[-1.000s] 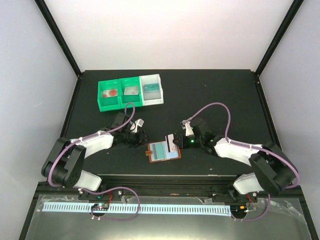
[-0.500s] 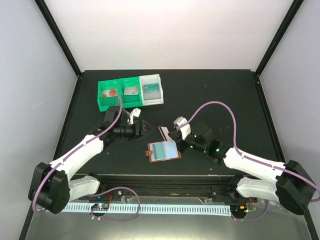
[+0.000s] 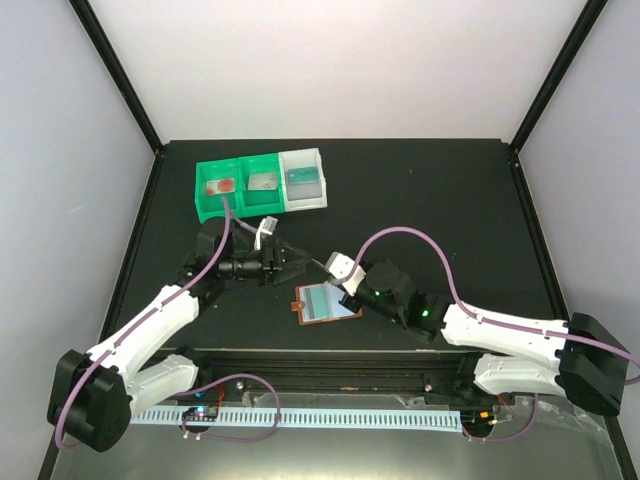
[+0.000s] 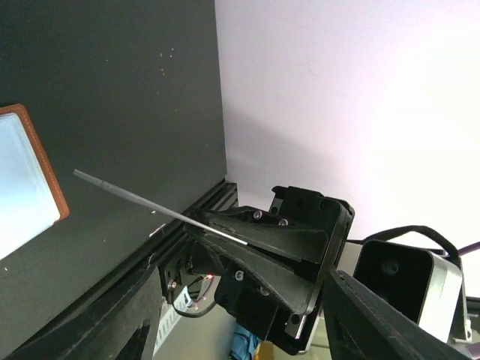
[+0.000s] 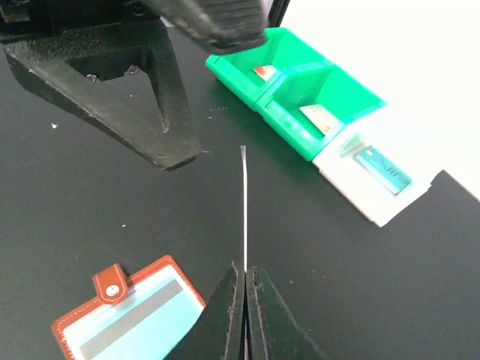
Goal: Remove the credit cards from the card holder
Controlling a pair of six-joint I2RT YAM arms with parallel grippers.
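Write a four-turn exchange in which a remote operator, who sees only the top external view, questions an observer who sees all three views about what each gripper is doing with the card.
Operator: From above I can't tell whether the right gripper really has that card. Does it?
Observer: Yes. The right wrist view shows its fingertips shut on one end of the card, which stands out from them edge-on.
Operator: And the left gripper, is it holding the card too?
Observer: No. The left wrist view shows it open, its fingers wide apart, and the card is a thin line beyond them that neither finger touches.
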